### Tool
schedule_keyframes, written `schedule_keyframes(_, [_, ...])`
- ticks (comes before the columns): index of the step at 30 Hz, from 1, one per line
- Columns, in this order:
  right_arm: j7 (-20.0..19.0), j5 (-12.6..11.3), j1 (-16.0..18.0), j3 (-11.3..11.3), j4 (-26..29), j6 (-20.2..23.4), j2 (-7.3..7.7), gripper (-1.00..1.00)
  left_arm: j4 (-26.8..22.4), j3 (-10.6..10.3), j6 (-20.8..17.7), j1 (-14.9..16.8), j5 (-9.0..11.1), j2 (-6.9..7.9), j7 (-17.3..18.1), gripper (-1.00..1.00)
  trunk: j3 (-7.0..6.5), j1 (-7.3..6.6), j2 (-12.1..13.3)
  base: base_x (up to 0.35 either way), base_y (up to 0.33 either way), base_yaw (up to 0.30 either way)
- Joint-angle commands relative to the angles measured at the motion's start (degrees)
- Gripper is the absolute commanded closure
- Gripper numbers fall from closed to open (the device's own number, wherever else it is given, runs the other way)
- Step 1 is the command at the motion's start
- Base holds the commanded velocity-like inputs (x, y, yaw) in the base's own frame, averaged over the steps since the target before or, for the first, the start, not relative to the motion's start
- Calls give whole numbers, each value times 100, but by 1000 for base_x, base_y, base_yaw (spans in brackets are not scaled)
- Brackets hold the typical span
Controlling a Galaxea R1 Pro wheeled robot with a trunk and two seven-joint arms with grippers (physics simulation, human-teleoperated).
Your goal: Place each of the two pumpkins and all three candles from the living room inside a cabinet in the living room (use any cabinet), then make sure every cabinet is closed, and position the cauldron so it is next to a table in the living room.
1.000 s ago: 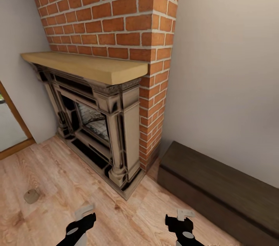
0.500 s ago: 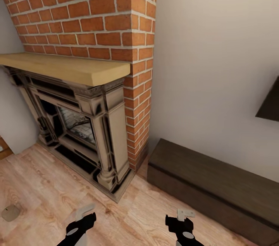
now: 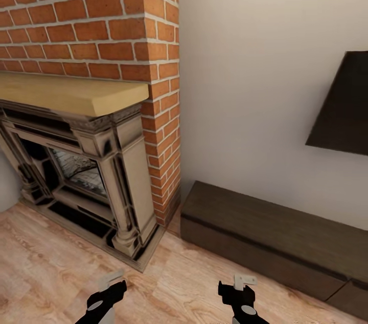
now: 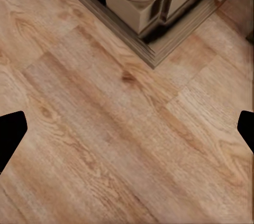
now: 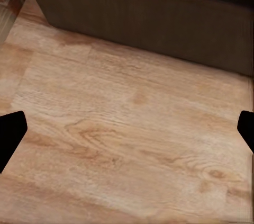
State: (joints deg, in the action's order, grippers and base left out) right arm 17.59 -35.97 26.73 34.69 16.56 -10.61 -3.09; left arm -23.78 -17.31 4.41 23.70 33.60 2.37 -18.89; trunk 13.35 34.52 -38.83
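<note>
Your view has swung right along the wall.
The candle has left your sight; the cabinet (image 3: 271,232) sits closed beside the fireplace (image 3: 87,160). Your left gripper (image 4: 127,128) and right gripper (image 5: 127,128) hang spread wide, empty.

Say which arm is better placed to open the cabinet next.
Right, probably. The right tool hangs nearer the cabinet, whose front faces its wrist camera; the left tool is over floor by the fireplace. Both look open and empty.
</note>
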Motion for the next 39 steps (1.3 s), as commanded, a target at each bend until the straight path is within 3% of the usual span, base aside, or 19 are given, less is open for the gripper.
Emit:
schedule_keyframes(1, [25,-59,7,48,-4,-29,1,-100,-5,-47,25,3,63,8,-36,-100,8,1,-7,0,2,-260])
schedule_keyframes(31, [25,-68,7,35,-4,-38,0,-100,-5,-42,25,3,68,9,-36,-100,8,1,-7,28,63,-259])
schedule_keyframes(39, [25,-68,7,32,-4,-38,1,-100,-6,-42,25,3,68,9,-36,-100,8,1,-7,174,0,-260])
